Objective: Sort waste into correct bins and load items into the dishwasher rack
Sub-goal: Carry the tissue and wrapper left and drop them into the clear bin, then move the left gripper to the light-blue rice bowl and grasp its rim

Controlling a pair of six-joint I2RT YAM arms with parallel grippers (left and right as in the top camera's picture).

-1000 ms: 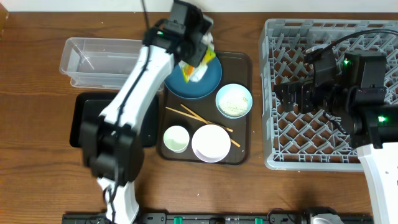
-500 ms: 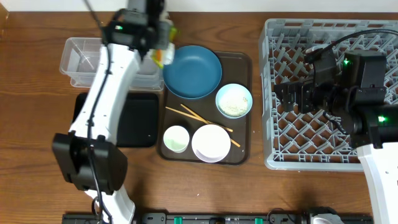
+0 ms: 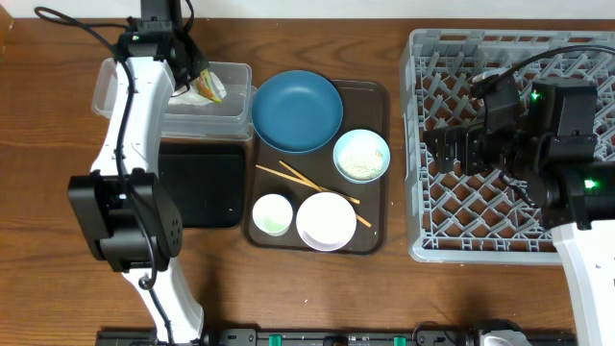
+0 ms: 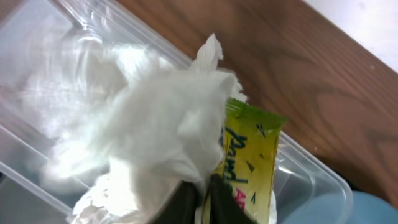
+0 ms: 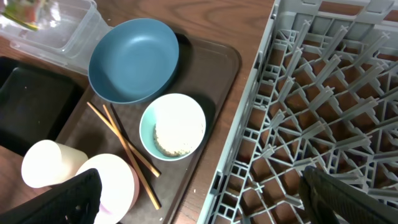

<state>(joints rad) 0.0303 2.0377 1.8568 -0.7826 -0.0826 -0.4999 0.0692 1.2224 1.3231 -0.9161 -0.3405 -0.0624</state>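
Left tool (image 4: 204, 200), mostly hidden beneath napkin (image 4: 155, 124) and wrapper (image 4: 249, 162), clamps both over tub (image 4: 68, 43).

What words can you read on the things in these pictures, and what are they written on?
"Pand": dark green slanted letters on the yellow snack wrapper, seen in the left wrist view. The word seems to run on, but the rest cannot be read.
Small red print lower on the same wrapper: too blurred to read.
In the overhead and right wrist views the wrapper is too small to read.
No other words, numbers or signs can be read.
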